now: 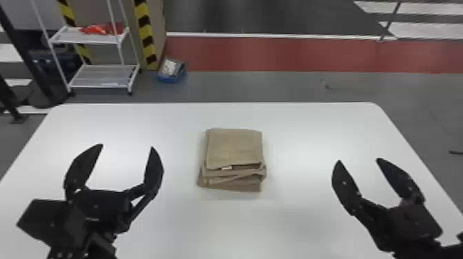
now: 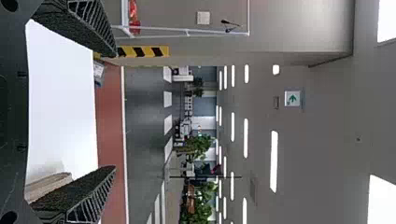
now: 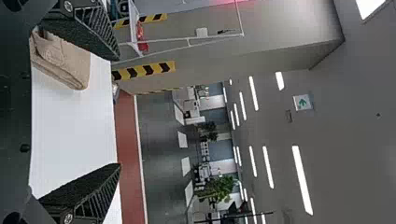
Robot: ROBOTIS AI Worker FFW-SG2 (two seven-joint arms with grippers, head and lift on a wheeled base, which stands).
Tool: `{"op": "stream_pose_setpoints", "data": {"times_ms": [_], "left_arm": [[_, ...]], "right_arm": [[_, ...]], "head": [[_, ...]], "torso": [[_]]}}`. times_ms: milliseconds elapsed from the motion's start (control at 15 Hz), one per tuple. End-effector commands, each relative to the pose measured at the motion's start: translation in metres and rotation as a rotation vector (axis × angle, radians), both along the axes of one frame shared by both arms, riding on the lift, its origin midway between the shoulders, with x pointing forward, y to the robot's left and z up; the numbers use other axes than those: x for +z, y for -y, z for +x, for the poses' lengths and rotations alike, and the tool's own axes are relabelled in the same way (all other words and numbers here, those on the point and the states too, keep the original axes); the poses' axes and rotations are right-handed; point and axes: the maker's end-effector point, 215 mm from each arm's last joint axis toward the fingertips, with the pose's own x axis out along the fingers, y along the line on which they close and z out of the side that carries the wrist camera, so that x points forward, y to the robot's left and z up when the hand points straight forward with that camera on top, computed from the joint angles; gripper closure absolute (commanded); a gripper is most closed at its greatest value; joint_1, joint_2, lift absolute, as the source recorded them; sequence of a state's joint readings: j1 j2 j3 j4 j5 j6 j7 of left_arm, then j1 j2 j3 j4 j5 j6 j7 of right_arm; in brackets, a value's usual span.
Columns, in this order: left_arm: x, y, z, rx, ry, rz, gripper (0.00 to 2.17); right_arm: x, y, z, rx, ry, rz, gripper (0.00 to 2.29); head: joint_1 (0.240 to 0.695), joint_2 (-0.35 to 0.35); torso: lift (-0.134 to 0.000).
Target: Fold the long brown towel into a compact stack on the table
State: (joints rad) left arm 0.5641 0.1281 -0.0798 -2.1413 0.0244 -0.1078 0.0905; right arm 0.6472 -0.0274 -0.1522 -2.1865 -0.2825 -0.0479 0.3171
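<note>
White wheeled rack (image 1: 103, 77): 1, with 2 shelves, on the floor beyond the table's far left corner; its top runs out of the head view
Red item (image 1: 100, 29): on the upper shelf, too blurred to identify
Yellow-and-black striped strips (image 1: 144, 32): 2 in the head view, both cut off at the top
Left gripper (image 1: 127, 146): 2 fingers spread wide, empty, above the table left of the towel; its arm is cut off by the bottom edge
Blue box (image 1: 172, 80): 1, on the floor past the table; pale contents hard to make out
Brown towel (image 1: 234, 148): 1, folded into a compact stack around mid-table, near edges slightly uneven; layers too merged to count; partly hidden by a finger in each wrist view
White label (image 1: 226, 168): 1, peeking from the stack's near side
White table (image 1: 310, 137): 1, under the towel, near edge cut off
Right gripper (image 1: 359, 160): 2 fingers wide apart, empty, right of the towel; arm cut off at lower right
</note>
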Motion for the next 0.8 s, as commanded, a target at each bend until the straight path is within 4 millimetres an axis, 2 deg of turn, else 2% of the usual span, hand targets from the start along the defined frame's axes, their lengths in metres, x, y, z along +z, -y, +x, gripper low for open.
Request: {"op": "stream_pose_setpoints", "data": {"times_ms": [0,133,733], "left_arm": [[0.001,0.001,0.000,-0.001,-0.004,0.004,0.02],[0.006,0.002,-0.001,-0.003,-0.003,0.002,0.02],[0.012,-0.003,-0.006,0.003,-0.009,0.006,0.03]], "right_arm": [[0.001,-0.008,0.000,0.002,-0.011,0.015,0.08],[0.002,-0.014,0.000,0.004,-0.009,0.016,0.08],[0.001,-0.018,0.003,-0.016,-0.012,0.023,0.08]], "head": [[0.695,-0.045],[0.695,-0.041],[0.695,-0.022]], "torso": [[-0.121],[-0.121],[-0.121]]}}
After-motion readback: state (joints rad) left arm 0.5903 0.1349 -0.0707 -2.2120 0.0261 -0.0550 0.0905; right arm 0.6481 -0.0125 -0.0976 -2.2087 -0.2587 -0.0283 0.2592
